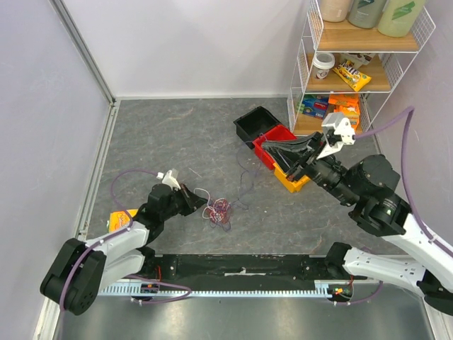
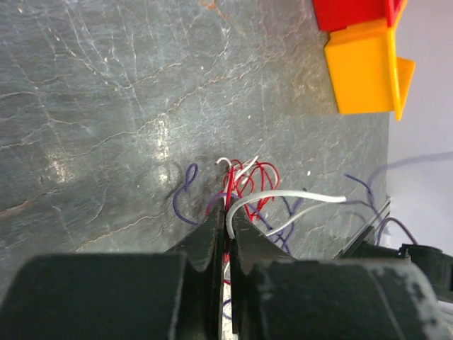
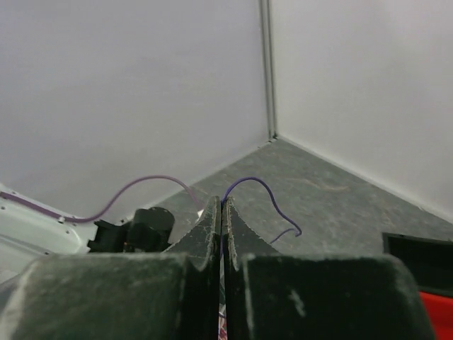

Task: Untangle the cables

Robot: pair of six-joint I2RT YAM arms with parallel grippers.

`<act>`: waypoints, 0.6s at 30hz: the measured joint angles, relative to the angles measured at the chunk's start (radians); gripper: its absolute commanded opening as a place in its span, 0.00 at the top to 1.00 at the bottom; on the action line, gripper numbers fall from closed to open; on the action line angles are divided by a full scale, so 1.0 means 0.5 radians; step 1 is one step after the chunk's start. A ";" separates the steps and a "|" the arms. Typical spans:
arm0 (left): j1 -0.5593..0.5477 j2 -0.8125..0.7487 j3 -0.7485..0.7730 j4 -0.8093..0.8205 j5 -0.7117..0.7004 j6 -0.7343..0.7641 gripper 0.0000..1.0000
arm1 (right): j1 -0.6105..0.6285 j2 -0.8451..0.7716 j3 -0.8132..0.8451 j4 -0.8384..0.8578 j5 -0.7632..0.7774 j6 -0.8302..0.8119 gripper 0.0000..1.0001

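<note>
My left fingers [image 2: 221, 225] lie low on the grey marbled tabletop [image 2: 106, 106], pressed almost together. They nip a thin white strand [image 2: 297, 196] that curls out just past their tips. I judge this pinch is meant as an anchor. The small loopy tangle of thin white, red and dark purple cables [image 2: 244, 183] lies right at the tips, touching them, and a pinned strand keeps the bundle from sliding.

My right fingers [image 3: 214, 212] hang high above the tabletop, closed tight on a single dark purple strand [image 3: 258, 185]. It arches out of their tips and droops away ahead of them. Holding it high should let it draw free of the knot while my left fingers pin the rest. I cannot tell whether its far end is caught in the tangle.

Below and to the right of my right fingers sit three open plastic bins, touching in a row: a black bin [image 1: 253, 126], a red bin [image 1: 263, 144] and a yellow bin [image 1: 291, 183]. I see no cable in the black one. My own arm hides much of the other two, so I cannot tell what they hold.
</note>
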 measured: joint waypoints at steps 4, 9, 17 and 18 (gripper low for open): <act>0.000 -0.082 -0.008 -0.002 -0.069 -0.018 0.98 | 0.000 -0.104 0.050 -0.156 0.095 -0.113 1.00; 0.000 -0.185 -0.032 -0.089 -0.162 -0.048 0.98 | 0.000 -0.248 0.336 -0.162 0.166 -0.224 1.00; 0.000 -0.613 -0.047 -0.378 -0.411 -0.080 0.98 | 0.000 -0.363 0.285 -0.134 0.460 -0.276 1.00; 0.000 -0.691 -0.048 -0.429 -0.458 -0.085 0.98 | 0.000 -0.352 0.228 -0.185 0.514 -0.276 1.00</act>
